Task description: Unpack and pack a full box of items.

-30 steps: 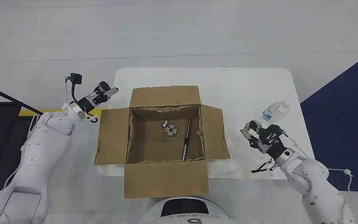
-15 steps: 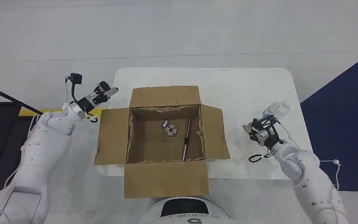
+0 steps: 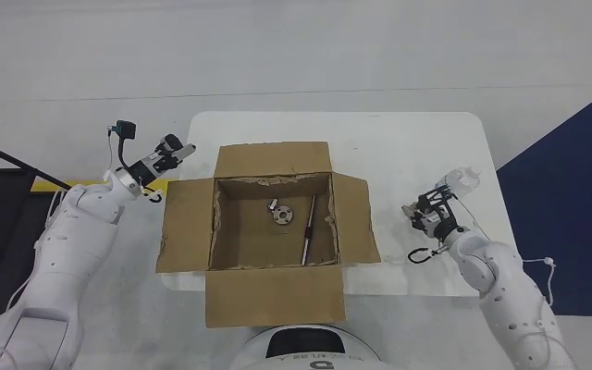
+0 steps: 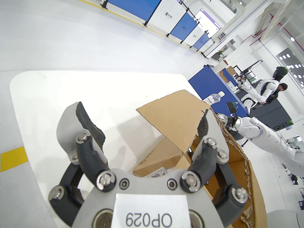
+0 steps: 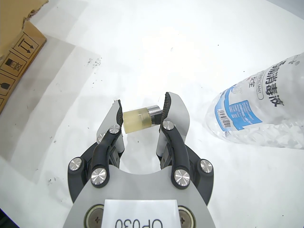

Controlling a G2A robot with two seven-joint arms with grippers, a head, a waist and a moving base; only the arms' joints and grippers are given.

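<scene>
While the top view looks into the open box, where a round metal part and a thin rod lie, the right wrist view shows the right gripper clamped on a small cylinder near a lying bottle. The left gripper hangs spread wide beside a box flap.

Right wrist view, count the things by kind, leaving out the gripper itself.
Brown cardboard box: 1
Clear plastic bottle with blue label: 1
Small yellowish cylinder with metal end, in the right gripper: 1
Total: 3
</scene>
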